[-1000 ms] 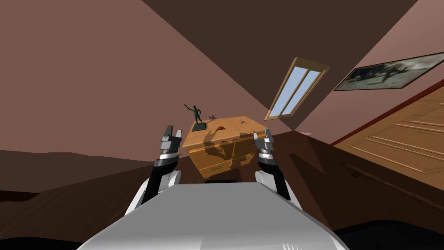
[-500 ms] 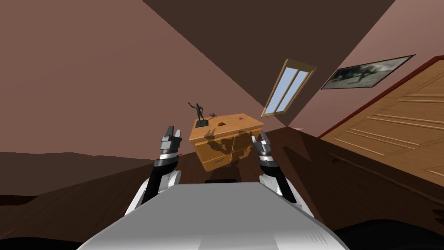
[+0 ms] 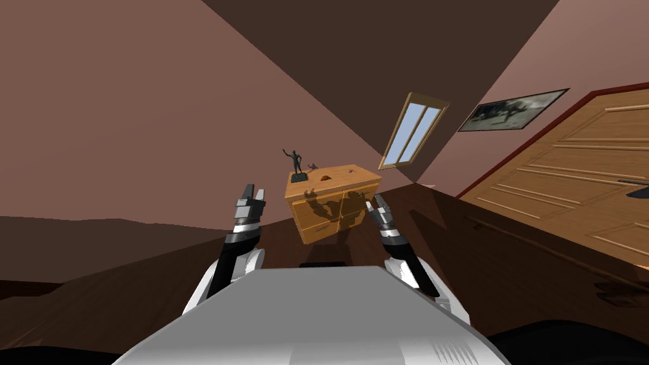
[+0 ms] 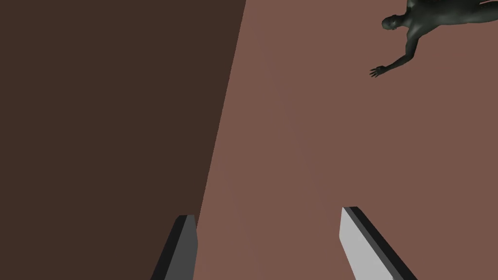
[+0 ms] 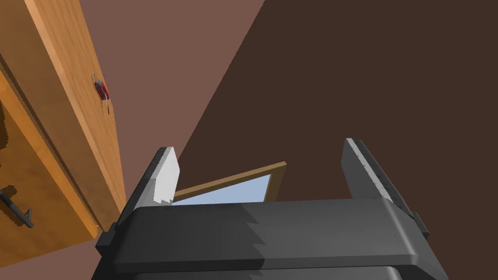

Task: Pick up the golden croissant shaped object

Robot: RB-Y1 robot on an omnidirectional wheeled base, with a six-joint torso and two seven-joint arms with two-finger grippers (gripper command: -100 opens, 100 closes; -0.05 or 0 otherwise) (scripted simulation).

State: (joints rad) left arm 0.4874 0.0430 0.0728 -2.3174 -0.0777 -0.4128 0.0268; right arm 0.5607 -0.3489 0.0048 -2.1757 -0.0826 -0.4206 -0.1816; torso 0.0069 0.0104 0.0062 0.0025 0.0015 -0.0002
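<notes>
The golden-brown croissant point(image 3: 324, 178) lies on top of a wooden dresser point(image 3: 355, 174) straight ahead in the head view, in the middle of the top. My left gripper point(image 3: 251, 190) is raised to the dresser's left, open, short of the top. My right gripper point(image 3: 375, 201) is raised at the dresser's front right corner, open, with nothing between its fingers. In the right wrist view the dresser's edge point(image 5: 73, 97) runs beside the fingers.
A dark figurine point(image 3: 295, 163) point(image 4: 428, 24) on a flat base stands at the dresser's back left. A small red item point(image 5: 101, 90) lies on its right part. A wooden door point(image 3: 570, 184) is to the right, a window point(image 3: 411, 132) behind.
My view has swung to the right: window and picture have slid left and the door has come further in. My right gripper has leaned in toward the dresser's front.
</notes>
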